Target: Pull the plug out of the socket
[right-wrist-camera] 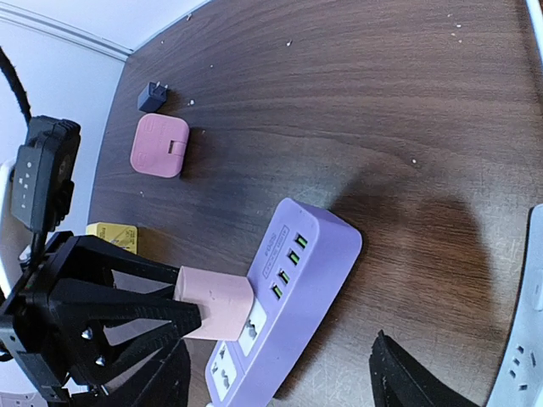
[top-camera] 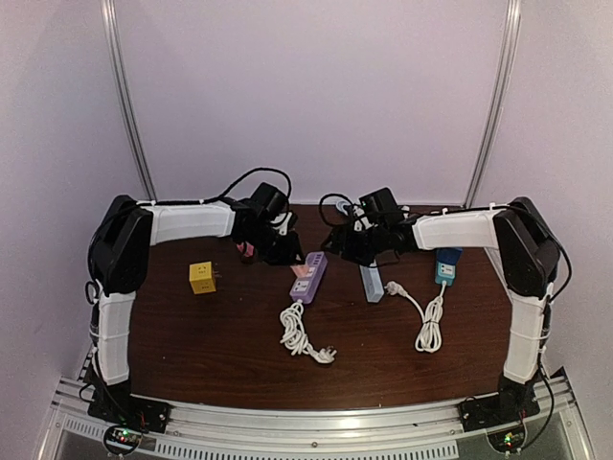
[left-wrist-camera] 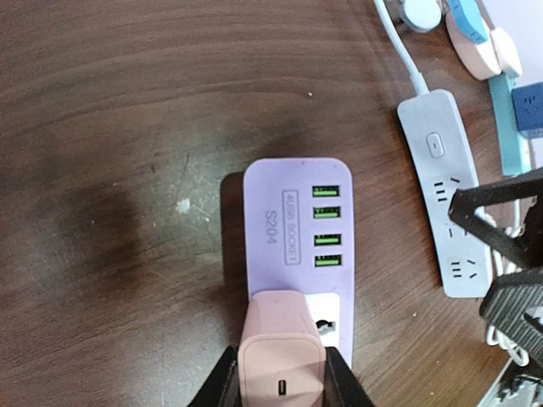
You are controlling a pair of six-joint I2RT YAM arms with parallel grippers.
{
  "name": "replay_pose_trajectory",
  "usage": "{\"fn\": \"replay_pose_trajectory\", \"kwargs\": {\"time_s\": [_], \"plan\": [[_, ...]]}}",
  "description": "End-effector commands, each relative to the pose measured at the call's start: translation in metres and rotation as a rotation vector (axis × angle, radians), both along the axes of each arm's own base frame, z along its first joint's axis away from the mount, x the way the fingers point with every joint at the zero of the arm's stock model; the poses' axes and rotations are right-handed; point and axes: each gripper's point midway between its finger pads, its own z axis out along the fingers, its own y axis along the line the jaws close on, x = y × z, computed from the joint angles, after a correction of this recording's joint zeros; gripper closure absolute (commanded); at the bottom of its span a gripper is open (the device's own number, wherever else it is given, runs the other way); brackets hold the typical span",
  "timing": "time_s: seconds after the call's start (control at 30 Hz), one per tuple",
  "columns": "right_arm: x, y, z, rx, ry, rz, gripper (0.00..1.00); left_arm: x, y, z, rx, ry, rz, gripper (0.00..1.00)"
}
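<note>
Brown table [top-camera: 192,335], left arm [top-camera: 192,222] outstretched, jaws clamping pink plug [left-wrist-camera: 280,352] in socket [left-wrist-camera: 293,220]

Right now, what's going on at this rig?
The left gripper is shut on the pink plug, which looks seated in the purple power strip. The right gripper is open off to the side, by the grey power strip, holding nothing. The plug has not been pulled out yet.

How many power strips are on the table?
3. The purple power strip sits mid-table, pink plug in it; the grey power strip lies right; the blue power strip farther right. More may be hidden.
</note>
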Motion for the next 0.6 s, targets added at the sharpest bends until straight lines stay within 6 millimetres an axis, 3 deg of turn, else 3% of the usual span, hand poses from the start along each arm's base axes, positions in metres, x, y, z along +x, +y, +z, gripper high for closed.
{"fn": "replay_pose_trajectory", "kwargs": {"time_s": [0.0, 0.43, 0.57], "plan": [[0.004, 0.016, -0.002, 0.048, 0.011, 0.015, 0.25, 0.009, -0.012, 0.026, -0.256, 0.017, 0.06, 1.0], [-0.001, 0.036, -0.04, 0.012, 0.078, 0.043, 0.3, 0.005, -0.008, 0.015, -0.443, 0.105, 0.153, 1.0], [-0.002, 0.038, -0.047, 0.018, 0.091, 0.043, 0.38, 0.005, -0.009, 0.016, -0.461, 0.11, 0.159, 1.0]]}}
